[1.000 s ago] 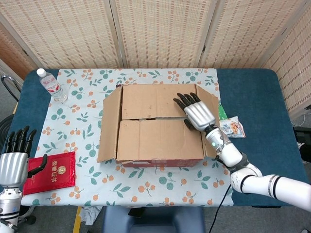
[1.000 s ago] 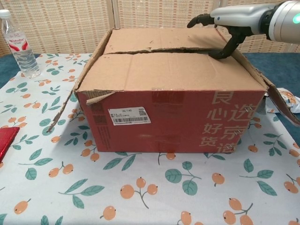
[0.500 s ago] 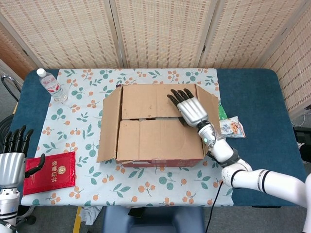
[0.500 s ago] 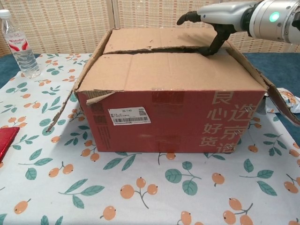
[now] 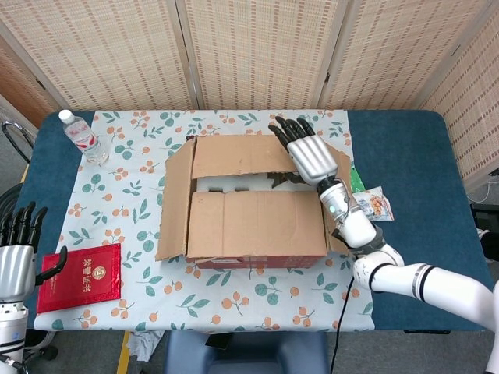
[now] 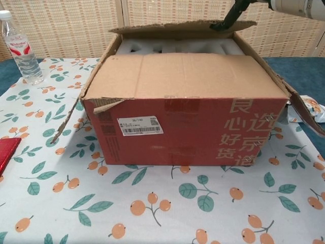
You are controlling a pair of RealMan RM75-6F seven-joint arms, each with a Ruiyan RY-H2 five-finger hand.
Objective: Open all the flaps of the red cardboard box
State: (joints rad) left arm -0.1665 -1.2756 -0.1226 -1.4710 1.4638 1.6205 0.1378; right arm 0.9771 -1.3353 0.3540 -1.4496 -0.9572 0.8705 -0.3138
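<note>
Lifting the far flap point(image 5: 238, 156) of the red cardboard box point(image 6: 183, 129), right hand point(image 5: 309, 156) raising its edge from below. Best kept swinging outward, away, until fully folded back. Near flap point(image 5: 253, 224), just in front of that hand, closed. Left hand point(image 5: 17, 261) idle, fingers spread.

Right hand point(image 5: 312, 158) now lifts the far flap point(image 5: 238, 156) up off the red cardboard box point(image 6: 183, 129); white foam packing point(image 5: 234, 185) shows underneath.

red box point(image 6: 183, 127) | far flap point(image 5: 238, 156) part-raised | near flap point(image 5: 253, 224) flat
</note>
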